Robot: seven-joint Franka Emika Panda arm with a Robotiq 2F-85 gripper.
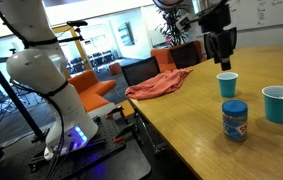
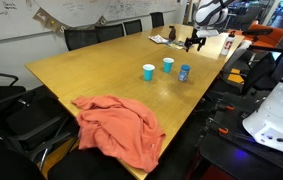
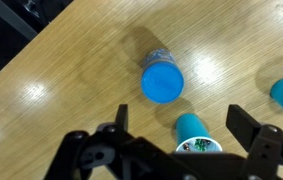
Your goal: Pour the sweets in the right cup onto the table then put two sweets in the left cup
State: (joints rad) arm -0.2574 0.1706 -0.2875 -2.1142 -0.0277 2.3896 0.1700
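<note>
sweets are visible to me, down inside the right cup (image 1: 280,103), a wide teal tapered cup with a pale rim, upright on the bench (image 1: 191,140) so nothing spills. in an exterior view it sits at four o'clock from the left cup (image 1: 227,84). my end effector (image 1: 221,62) hangs at ten o'clock of the right cup, jaws wide and empty, likely poised to descend.

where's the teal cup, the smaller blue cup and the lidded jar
teal cup (image 1: 280,106): in an exterior view, on its side wall
smaller blue cup (image 1: 227,87): in an exterior view, on its side wall
lidded jar (image 1: 235,124): in an exterior view, on its label
</note>
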